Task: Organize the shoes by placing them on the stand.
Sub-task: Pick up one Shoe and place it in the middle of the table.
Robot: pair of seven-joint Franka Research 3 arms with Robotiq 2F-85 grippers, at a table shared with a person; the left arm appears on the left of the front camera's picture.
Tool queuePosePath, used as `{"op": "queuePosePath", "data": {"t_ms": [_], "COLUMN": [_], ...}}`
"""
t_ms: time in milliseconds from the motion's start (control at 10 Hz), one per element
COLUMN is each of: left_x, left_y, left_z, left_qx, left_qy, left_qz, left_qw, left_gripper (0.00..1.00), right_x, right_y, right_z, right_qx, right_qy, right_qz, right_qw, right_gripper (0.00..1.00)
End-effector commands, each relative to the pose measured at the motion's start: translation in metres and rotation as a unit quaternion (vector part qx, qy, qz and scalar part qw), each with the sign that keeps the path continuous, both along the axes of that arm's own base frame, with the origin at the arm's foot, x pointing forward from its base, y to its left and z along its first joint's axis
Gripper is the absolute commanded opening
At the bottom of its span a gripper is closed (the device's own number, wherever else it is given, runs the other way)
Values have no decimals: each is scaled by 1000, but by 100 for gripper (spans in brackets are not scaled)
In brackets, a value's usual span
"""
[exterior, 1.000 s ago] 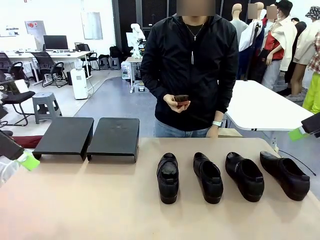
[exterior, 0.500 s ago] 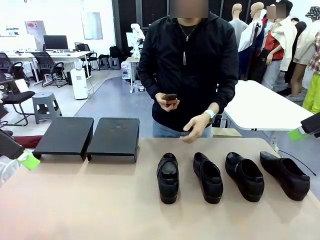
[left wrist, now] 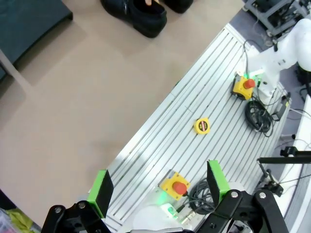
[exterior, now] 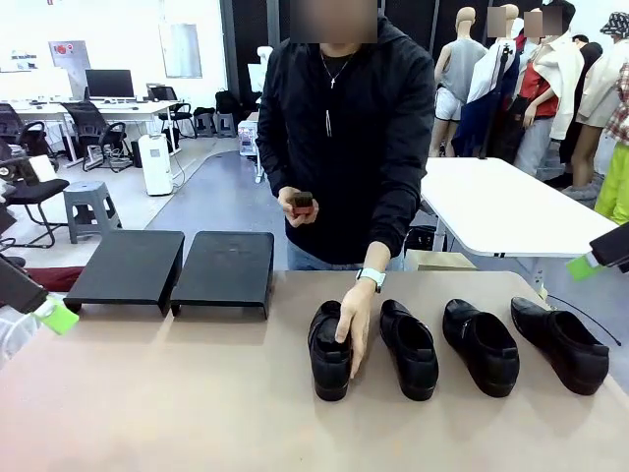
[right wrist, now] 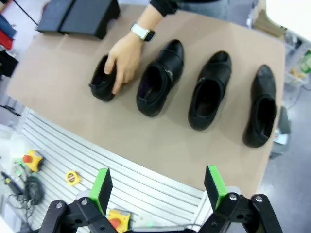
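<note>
- Partly hidden: leftmost shoe, under the person's hand laid along its right side, fingertips toward the bench's near edge.
- Cut off by the left wrist view's top edge: two shoes, plus one corner of the stand.
- Too small to name: small dark object held in the person's other hand.
- Clipped by the front view's sides: both arms, one green pad each.
- Left gripper and right gripper: jaws spread wide, gripping nothing, above a slotted metal plate short of the bench's near edge.
- Four shoes in a row across the bench's right half, side by side, apart, the last close to the right edge.
- Long axes running near edge to far edge, roughly parallel; toes toward the far edge, heels and openings toward the near edge.
- Stand toward the far left corner: two platforms just beside each other, left of the row.
</note>
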State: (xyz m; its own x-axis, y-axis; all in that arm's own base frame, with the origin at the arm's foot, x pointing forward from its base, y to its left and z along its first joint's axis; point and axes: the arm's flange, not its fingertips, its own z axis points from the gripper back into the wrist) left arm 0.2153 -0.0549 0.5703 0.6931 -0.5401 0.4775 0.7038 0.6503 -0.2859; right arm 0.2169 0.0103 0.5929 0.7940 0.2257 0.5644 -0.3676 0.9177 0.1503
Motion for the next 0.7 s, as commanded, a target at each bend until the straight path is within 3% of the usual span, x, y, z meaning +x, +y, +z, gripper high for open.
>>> {"op": "queuePosePath", "data": {"t_ms": [0,200,400,600], "left_x": [3,3,3,3], "left_y": [0,0,0,0], "left_z": [2,2,2,2], "left_qx": [-8,-8,-8,-8], "left_qy": [-6,-6,-6,-6], "left_qz": [-7,-7,-7,-7], "left_qw": [1000,1000,1000,1000], "left_gripper": [100,100,100,100], "right_x": [34,68,97,94], "right_y": [16,20,19,17], "right_z": [-17,-52,-87,-80], "right_qx": [-71,-143,-158,-125], "right_qy": [37,94,148,135], "right_qz": [-24,-58,-82,-82], "right_qw": [997,984,973,980], "right_gripper": [100,100,100,100]}}
